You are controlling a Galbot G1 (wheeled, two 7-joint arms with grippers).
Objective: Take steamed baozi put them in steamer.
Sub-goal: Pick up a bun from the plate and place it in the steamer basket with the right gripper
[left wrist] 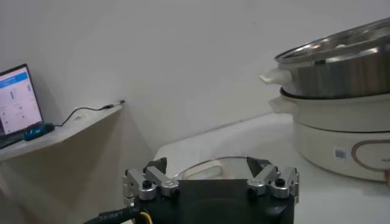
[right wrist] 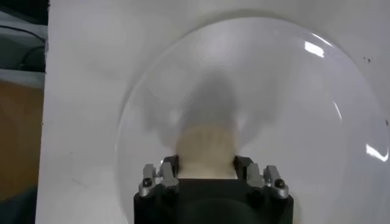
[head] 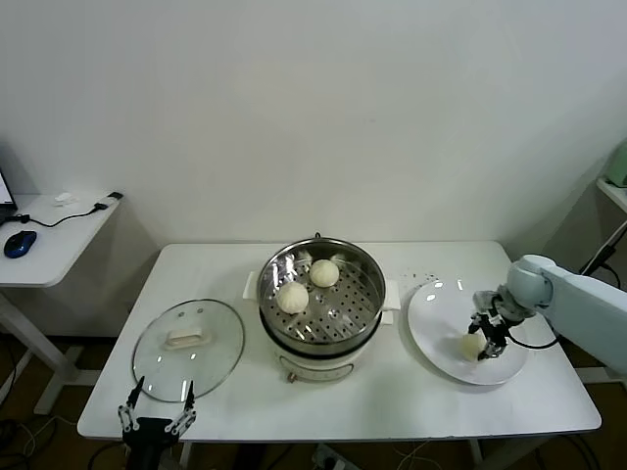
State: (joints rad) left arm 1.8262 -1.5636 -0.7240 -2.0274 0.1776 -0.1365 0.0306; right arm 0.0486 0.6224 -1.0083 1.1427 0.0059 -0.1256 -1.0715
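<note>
The steamer (head: 364, 266) stands mid-table on its cream base and also shows in the left wrist view (left wrist: 341, 61). Two baozi lie on its perforated tray, one in front (head: 292, 297) and one behind (head: 324, 272). A third baozi (head: 472, 346) is on the white plate (head: 441, 304) at the right. My right gripper (head: 483, 338) is closing on it, one finger on each side. The right wrist view shows the same bun (right wrist: 206, 146) between the fingers of that gripper (right wrist: 206, 161), over the plate (right wrist: 292, 91). My left gripper (head: 157, 409) is open and empty at the table's front left edge (left wrist: 207, 164).
The round glass lid (head: 211, 328) lies flat on the table left of the steamer, just beyond the left gripper (left wrist: 183, 173). A side desk with a blue mouse (head: 20, 243) and a laptop (left wrist: 15, 100) stands at the far left. A wall rises behind the table.
</note>
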